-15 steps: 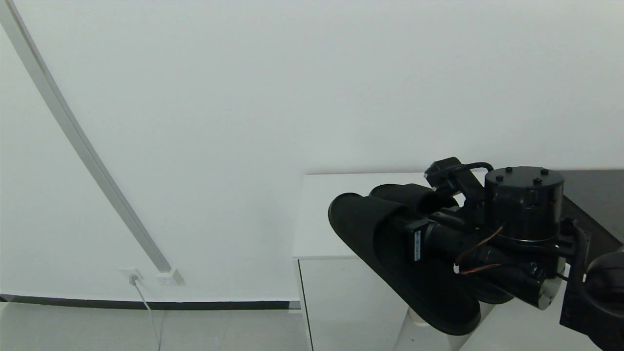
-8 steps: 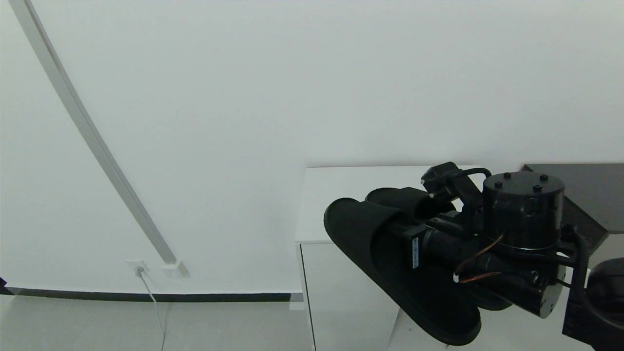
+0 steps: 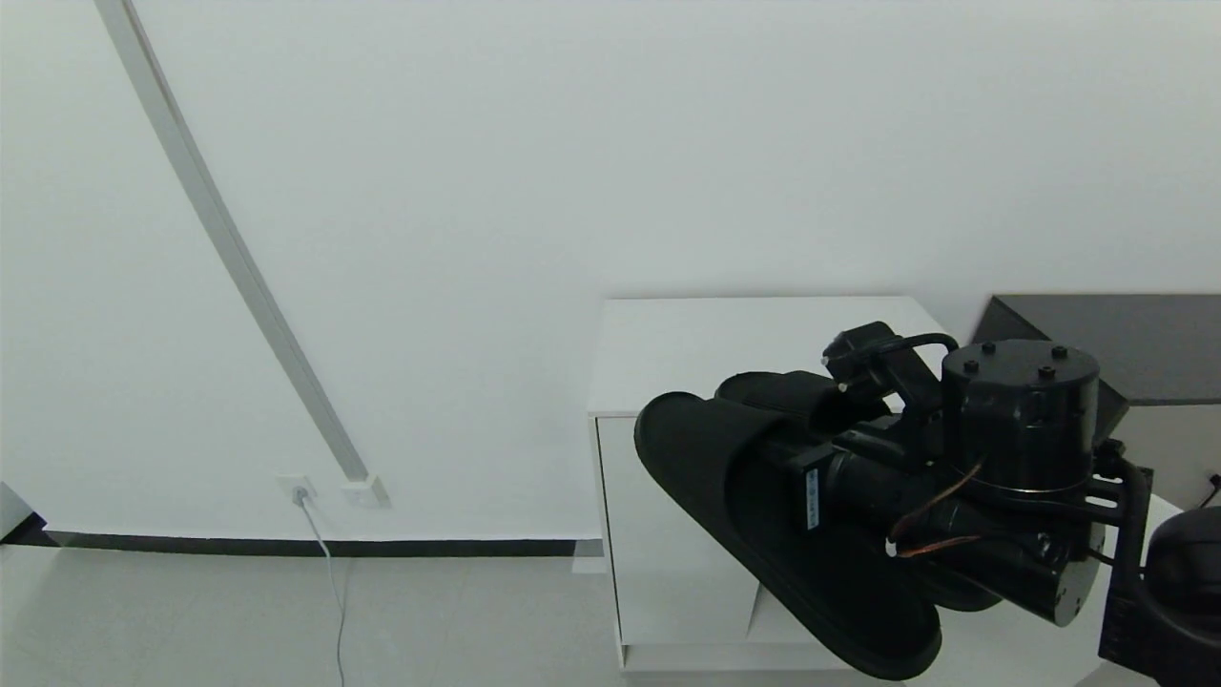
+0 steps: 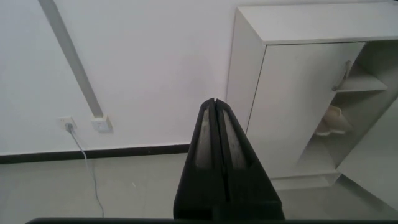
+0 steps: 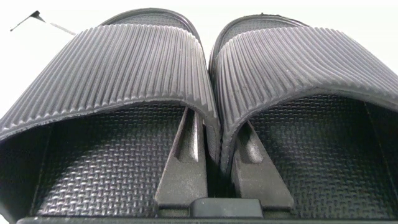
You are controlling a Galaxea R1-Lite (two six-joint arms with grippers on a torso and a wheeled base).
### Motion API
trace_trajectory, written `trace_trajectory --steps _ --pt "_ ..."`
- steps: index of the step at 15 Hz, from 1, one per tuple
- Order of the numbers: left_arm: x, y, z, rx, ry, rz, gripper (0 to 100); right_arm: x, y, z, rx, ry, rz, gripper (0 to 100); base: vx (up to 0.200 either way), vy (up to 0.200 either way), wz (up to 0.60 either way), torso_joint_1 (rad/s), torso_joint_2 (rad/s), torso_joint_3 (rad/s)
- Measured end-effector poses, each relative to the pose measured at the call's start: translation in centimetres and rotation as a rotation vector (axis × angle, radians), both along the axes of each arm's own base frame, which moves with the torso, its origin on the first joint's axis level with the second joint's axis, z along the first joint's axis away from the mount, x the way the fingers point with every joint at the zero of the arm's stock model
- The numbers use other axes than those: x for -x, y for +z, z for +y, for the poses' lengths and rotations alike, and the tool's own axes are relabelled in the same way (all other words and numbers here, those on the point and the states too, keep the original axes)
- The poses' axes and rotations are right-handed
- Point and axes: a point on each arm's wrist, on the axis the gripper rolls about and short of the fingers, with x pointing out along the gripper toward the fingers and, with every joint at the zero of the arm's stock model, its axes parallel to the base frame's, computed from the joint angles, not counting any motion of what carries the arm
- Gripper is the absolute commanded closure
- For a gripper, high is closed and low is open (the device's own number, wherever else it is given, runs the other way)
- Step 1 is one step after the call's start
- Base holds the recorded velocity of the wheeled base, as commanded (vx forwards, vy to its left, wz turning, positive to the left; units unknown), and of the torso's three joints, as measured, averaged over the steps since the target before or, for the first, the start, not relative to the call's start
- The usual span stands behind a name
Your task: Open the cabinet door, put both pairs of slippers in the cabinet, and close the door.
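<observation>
The right tool (image 5: 214,124) pinches the black slippers (image 3: 763,496) side by side before the white cabinet (image 3: 725,343) (its door (image 4: 298,106) stands open). Best to level them and slide slowly onto a free shelf. The left tool (image 4: 214,109) is pressed together.

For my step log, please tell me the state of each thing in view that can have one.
cabinet door: open.
black slippers: held off the floor, side by side.
right end effector: shut on the black slippers.
left end effector: shut, empty.
wall cable: plugged in.
</observation>
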Motion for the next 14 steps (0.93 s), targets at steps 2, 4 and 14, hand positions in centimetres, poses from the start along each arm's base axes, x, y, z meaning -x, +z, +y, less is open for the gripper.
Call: trace_trajectory --steps 2,4,14 --pt "0.00 0.00 0.00 0.000 0.000 0.000 100 0.08 0.03 0.05 -0.001 0.003 -0.002 100 0.000 0.000 0.00 0.000 0.00 0.000" --pt "0.00 0.00 0.00 0.000 0.000 0.000 100 0.08 -0.04 0.02 0.001 0.001 0.000 100 0.000 0.000 0.00 0.000 0.00 0.000" --pt "0.00 0.00 0.00 0.000 0.000 0.000 100 0.26 -0.16 0.14 0.007 0.010 0.001 100 0.000 -0.060 0.00 0.000 0.00 0.001"
